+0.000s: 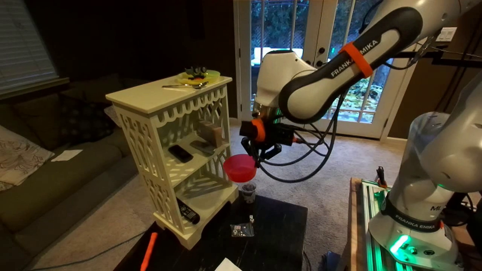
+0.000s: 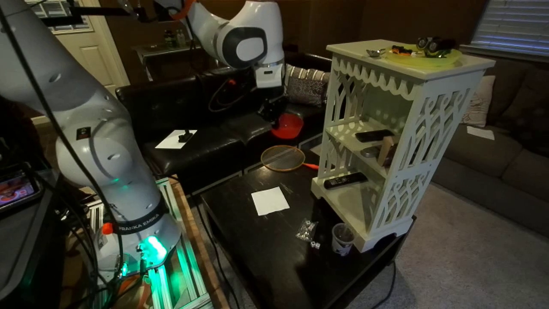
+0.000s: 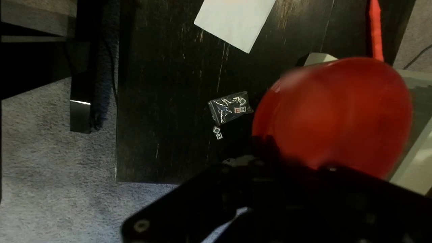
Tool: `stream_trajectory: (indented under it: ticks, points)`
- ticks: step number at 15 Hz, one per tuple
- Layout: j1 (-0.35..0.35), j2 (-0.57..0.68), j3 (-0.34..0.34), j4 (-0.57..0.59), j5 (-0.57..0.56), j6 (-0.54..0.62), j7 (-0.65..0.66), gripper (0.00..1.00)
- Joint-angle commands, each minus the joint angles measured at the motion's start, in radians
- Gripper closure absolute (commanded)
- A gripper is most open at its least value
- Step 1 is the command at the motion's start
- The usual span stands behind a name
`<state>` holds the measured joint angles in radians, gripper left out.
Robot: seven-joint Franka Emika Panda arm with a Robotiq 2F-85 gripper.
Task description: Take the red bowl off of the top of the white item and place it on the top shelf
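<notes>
The red bowl is in the air above the dark table, off the open front of the white item. It also shows in an exterior view and large in the wrist view. My gripper is shut on the bowl's rim; its dark fingers blur into shadow in the wrist view. The bowl looks slightly tilted. The top shelf is the inner tier under the unit's flat top, and it shows in both exterior views. The bowl is apart from that shelf.
The top shelf bears a dark phone and a box. A yellow-green plate with items sits on the flat top. A remote lies on the lower tier. A cup and dice bag are on the table.
</notes>
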<state>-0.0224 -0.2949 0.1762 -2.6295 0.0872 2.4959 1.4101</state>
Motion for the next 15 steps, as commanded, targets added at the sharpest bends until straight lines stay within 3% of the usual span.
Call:
stream_trajectory:
  ticks: [1, 2, 6, 8, 12, 15]
  points:
    - [-0.055, 0.092, 0.088, 0.05, -0.197, 0.064, 0.239, 0.99]
    - [0.003, 0.044, 0.039, 0.006, -0.114, 0.054, 0.143, 0.97]
    - [-0.014, 0.087, 0.047, 0.038, -0.175, 0.057, 0.211, 0.97]
    - [-0.021, 0.134, 0.054, 0.042, -0.182, 0.169, 0.269, 0.99]
    - [-0.124, 0.287, 0.102, 0.104, -0.426, 0.45, 0.536, 0.99]
    - [-0.177, 0.352, 0.078, 0.196, -0.673, 0.448, 0.735, 0.99]
